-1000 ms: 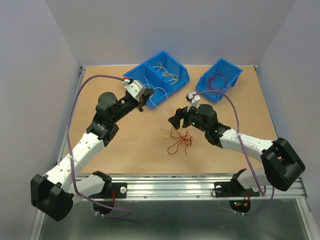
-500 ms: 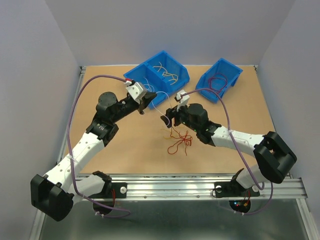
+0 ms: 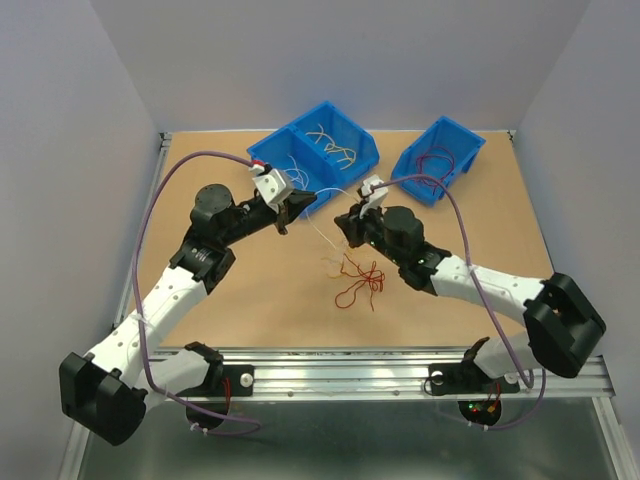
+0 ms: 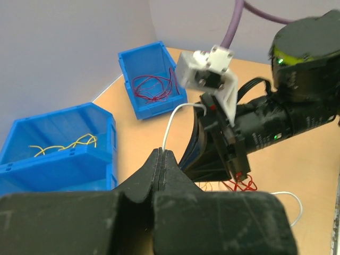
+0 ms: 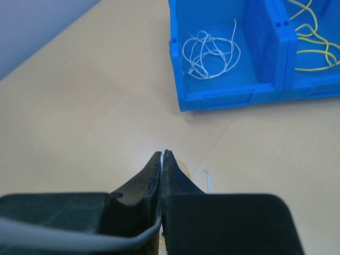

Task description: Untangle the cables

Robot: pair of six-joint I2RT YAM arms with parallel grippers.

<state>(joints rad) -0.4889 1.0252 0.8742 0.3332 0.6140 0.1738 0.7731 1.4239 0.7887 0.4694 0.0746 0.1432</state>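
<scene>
The left gripper (image 4: 161, 155) has its jaws pressed together on a thin white cable (image 4: 169, 127), which arcs across to the right gripper (image 5: 162, 155). That gripper's jaws are closed too, with a sliver of white caught between the tips. Both hang above the tan wooden worktop (image 3: 270, 300), near a loose tangle of red cables (image 3: 360, 280) lying on it. The large blue plastic two-compartment bin (image 5: 218, 99) holds curled white cables (image 5: 210, 50) in one compartment and yellow cables (image 5: 313, 37) in the other. The small blue plastic bin (image 4: 159, 109) holds looped red cables (image 4: 154, 86).
</scene>
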